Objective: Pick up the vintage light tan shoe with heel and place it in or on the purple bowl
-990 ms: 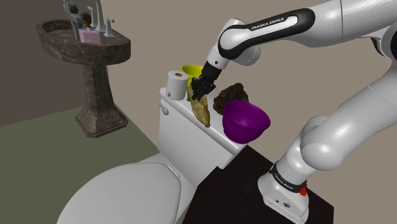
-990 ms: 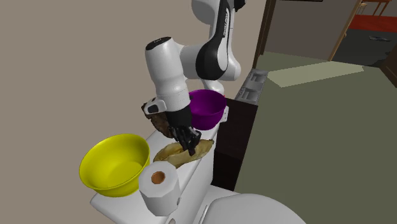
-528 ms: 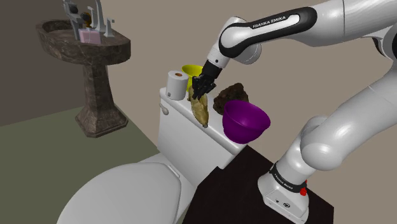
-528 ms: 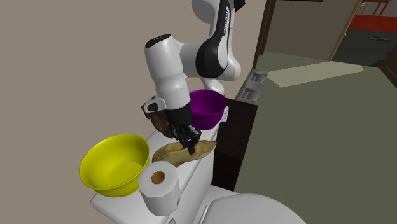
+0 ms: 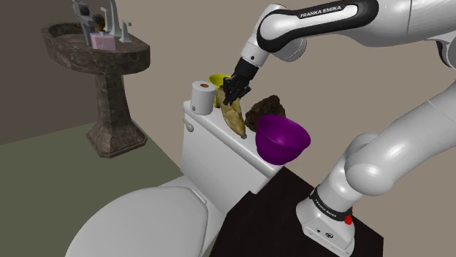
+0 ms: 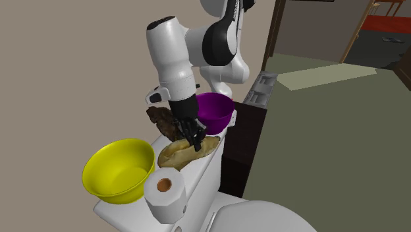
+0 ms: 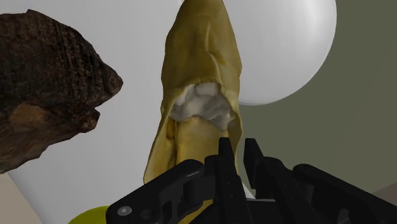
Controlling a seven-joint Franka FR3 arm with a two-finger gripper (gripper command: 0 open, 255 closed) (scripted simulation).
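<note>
The black gripper is pinched tight on the back edge of the light tan shoe. The shoe hangs toe-down just over the top of the white toilet tank. A dark brown lumpy thing sits just beside the shoe. The round purple bowl stands past it, nearer the stand. A yellow bowl and a white paper roll sit on the shoe's other side.

Along the toilet tank, from the shoulder view

On the tank lid the toilet roll stands at the left end with the far bowl just behind it. The stand-side bowl sits at the right end, with a lump behind it. Between roll and lump, the shoe hangs toe-down, clasped in the gripper. A sink stands well apart, left.
</note>
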